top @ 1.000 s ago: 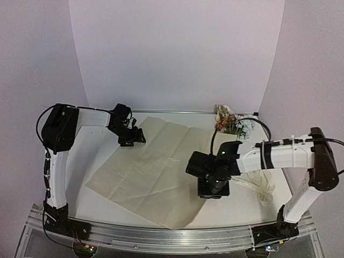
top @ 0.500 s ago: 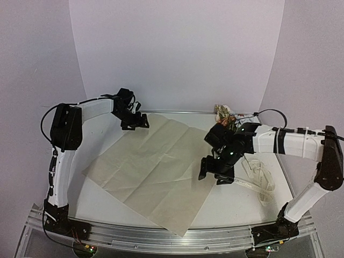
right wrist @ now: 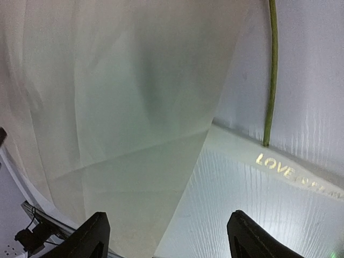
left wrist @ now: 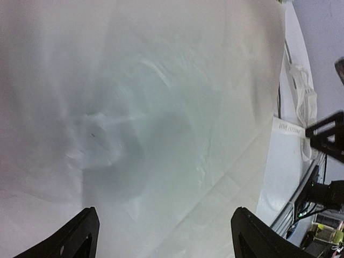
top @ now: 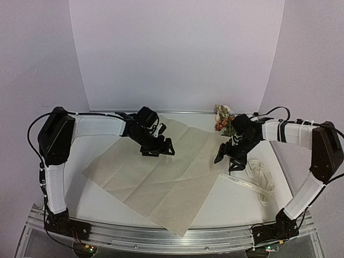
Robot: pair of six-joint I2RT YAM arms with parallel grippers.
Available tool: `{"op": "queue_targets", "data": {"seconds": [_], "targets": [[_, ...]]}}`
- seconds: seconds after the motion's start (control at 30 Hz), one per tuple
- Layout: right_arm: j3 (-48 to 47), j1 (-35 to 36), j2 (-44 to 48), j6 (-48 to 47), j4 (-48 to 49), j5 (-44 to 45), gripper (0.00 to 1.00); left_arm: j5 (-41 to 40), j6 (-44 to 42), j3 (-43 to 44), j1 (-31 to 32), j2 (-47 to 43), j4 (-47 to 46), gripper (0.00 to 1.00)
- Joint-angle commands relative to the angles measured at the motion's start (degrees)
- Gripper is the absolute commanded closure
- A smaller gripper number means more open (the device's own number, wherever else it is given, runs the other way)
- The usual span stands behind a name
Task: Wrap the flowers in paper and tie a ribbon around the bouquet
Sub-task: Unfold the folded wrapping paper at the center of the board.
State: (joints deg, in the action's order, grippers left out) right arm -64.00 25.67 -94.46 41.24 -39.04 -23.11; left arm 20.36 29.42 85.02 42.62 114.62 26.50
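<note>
With the paper released and lying flat between the arms, the right gripper pulls back open-jawed toward the flowers at the far right, while the left gripper, wide open and empty, swings in over the sheet, clearing the way for the blooms to be laid down.

Matt, creased paper beside a smooth, printed ribbon.
</note>
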Motion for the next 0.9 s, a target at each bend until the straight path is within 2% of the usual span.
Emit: {"op": "queue_targets", "data": {"seconds": [0.0, 0.23, 0.47, 0.57, 0.7, 0.87], "targets": [[-0.4, -3.5, -3.5, -2.3, 10.4, -0.2, 0.28, 0.7, 6.1, -5.4, 0.8, -4.6, -6.1, 0.13], [-2.1, -7.8, -10.3, -1.9, 15.9, -2.2, 0.34, 0.9, 8.4, -12.0, 1.7, -8.0, -8.6, 0.13], [-2.0, -9.6, -12.7, -3.0, 17.2, -2.3, 0.36, 0.3, 8.0, -13.4, 1.6, -8.6, -7.7, 0.13], [-3.1, -9.7, -14.2, -2.7, 17.4, -3.2, 0.40, -0.1, 7.8, -13.7, 1.7, -8.6, -7.1, 0.13], [-4.8, -9.7, -16.5, -1.2, 17.7, -4.9, 0.56, 0.2, 7.9, -14.3, 1.0, -8.8, -7.0, 0.13], [-4.0, -9.7, -15.9, 0.7, 18.0, -3.7, 0.85, 1.1, 7.3, -15.0, -0.9, -9.5, -6.5, 0.13]]}}
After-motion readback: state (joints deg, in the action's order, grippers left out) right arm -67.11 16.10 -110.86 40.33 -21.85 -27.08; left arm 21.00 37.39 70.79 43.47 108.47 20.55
